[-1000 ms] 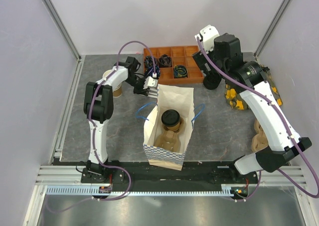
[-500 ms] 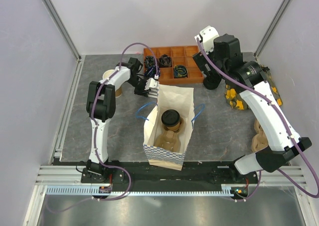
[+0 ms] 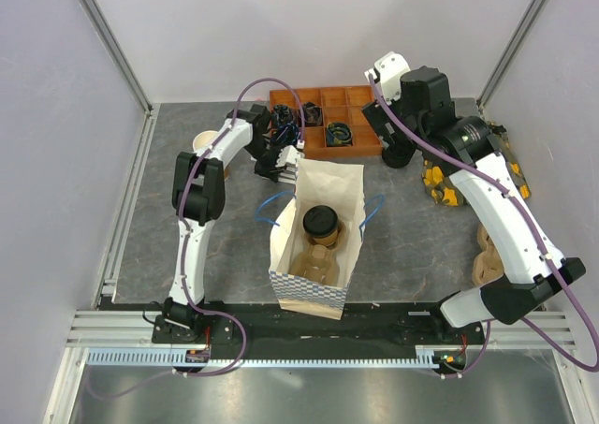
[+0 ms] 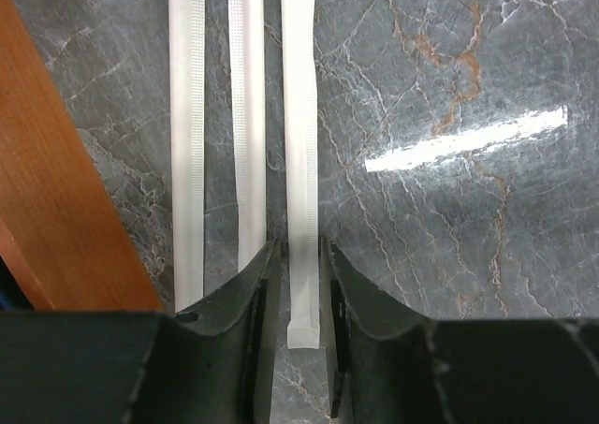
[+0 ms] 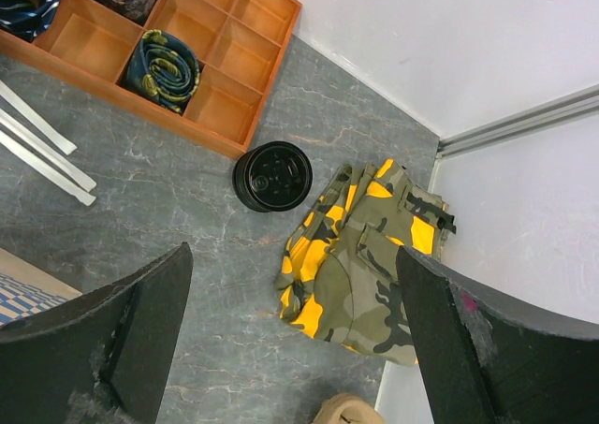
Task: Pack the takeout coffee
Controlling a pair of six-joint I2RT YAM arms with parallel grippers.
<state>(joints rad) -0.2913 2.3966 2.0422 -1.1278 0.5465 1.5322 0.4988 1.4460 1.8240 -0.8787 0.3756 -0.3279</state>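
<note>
- Standing upright inside the open paper bag (image 3: pixel 332 176), the coffee cup (image 3: pixel 321 222) with its black lid is seen near the middle of the table (image 3: pixel 225 246). The main step is judged done.
- A brown shape (image 3: pixel 314 265) is seen lower in the bag, on the side towards the arm bases. What it is cannot be told from above.
- What is left is judged to be a wrapped straw (image 4: pixel 301 162). The left tool (image 4: pixel 298 246) is set low over the table with a finger on each side of the straw's near end. It is narrowly open, and the straw does not appear to be pressed yet.
- The right tool (image 5: pixel 292 255) is held high, spread wide and empty. Below it lie a loose black lid (image 5: pixel 272 175) and a camouflage cloth (image 5: pixel 365 265).
- Little room is offered at the straw. Two more straws lie parallel just beside it, the nearer one (image 4: pixel 248 115) almost under the finger on that side. The wall of the wooden tray (image 4: pixel 56 209) runs close beyond them.
- Open table is left on the straw's other side, so a lift straight up would be favoured.
- The bag's rim is seen just beside the left tool in the top view. A brush against it could shift or tip the bag.
- The bag's mouth is open upward, and room is left beside the cup for the straw.
</note>
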